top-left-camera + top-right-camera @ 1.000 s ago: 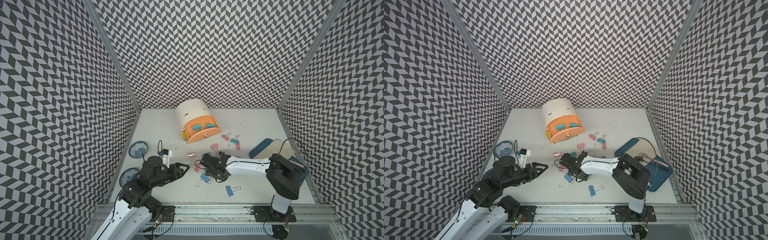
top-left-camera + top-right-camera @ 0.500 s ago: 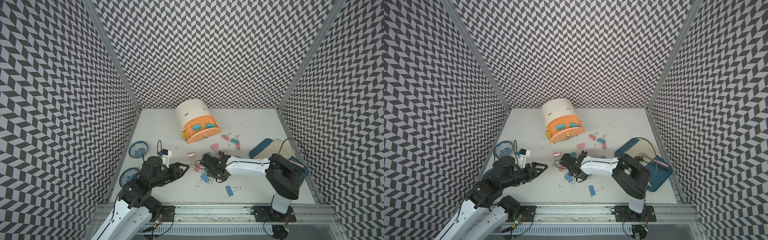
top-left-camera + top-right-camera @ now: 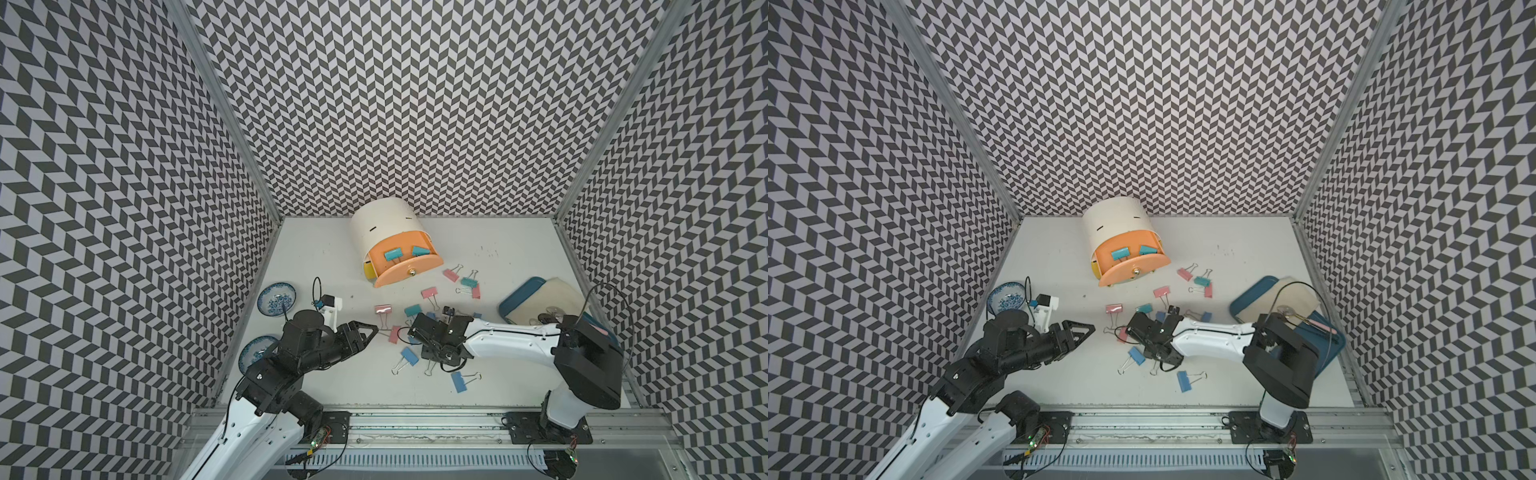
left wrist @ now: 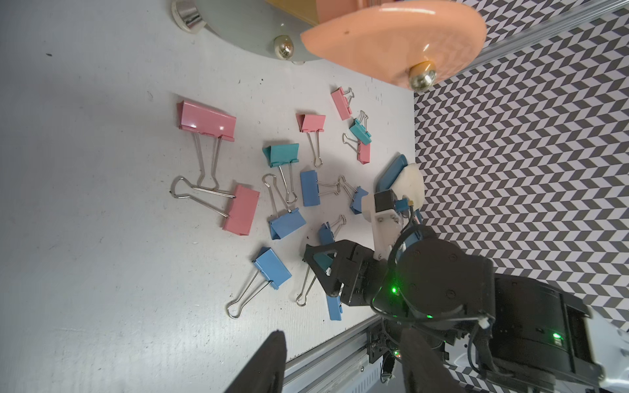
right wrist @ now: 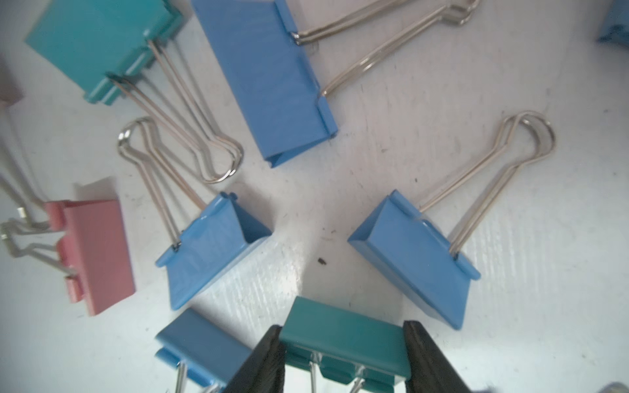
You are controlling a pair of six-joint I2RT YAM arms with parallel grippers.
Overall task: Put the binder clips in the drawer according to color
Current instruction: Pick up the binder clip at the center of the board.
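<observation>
Two black fingers of the right gripper (image 5: 343, 327) pressed against the ends of a teal clip (image 5: 343, 340), a smooth folded-metal wedge with silver wire loops. Other binder clips (image 4: 207, 120), pink, blue and teal, lay scattered on the scuffed white table (image 4: 85, 204). Two teal ones (image 3: 392, 254) sat in the half-round orange drawer (image 3: 409, 272). The left gripper (image 4: 342, 337) stood with its fingers apart, holding nothing.

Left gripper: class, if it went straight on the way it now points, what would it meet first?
Probably the right gripper, its black fingers shut on a teal metal binder clip, directly ahead. The pink metal binder clip nearer by seems to lie below that line; depth is unclear.
</observation>
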